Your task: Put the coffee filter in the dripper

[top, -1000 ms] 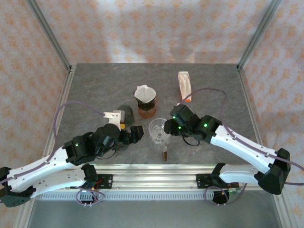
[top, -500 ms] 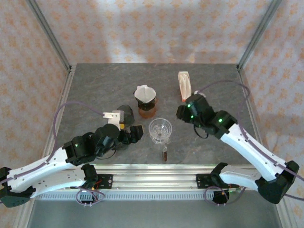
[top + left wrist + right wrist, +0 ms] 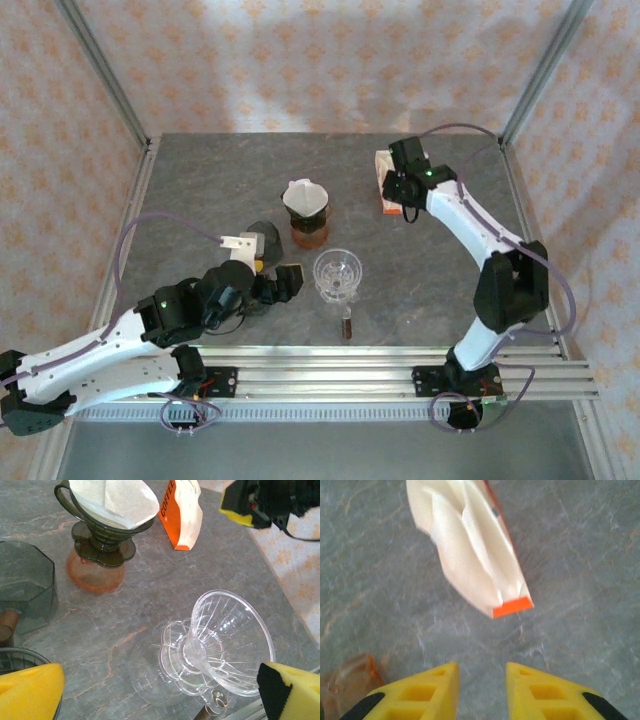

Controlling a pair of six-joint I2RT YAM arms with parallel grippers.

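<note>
A clear glass dripper (image 3: 338,275) (image 3: 227,642) stands empty near the table's front. Behind it a dark dripper (image 3: 307,203) (image 3: 102,530) on an orange server holds a white paper filter (image 3: 112,502). An orange-and-white filter packet (image 3: 387,178) (image 3: 470,545) lies at the back right. My right gripper (image 3: 400,195) (image 3: 482,675) hovers open just short of the packet's orange end, holding nothing. My left gripper (image 3: 278,283) (image 3: 160,700) stands wide open just left of the clear dripper, its yellow pads (image 3: 30,692) apart and empty.
A dark octagonal container (image 3: 262,240) (image 3: 25,585) sits left of the drippers beside my left wrist. A small brown stick-like piece (image 3: 347,325) lies in front of the clear dripper. Metal frame posts (image 3: 525,90) stand at the table's back corners.
My right arm has swung away from the clear dripper, back and to the right, and now hangs by the filter packet. The left arm has stayed put.
</note>
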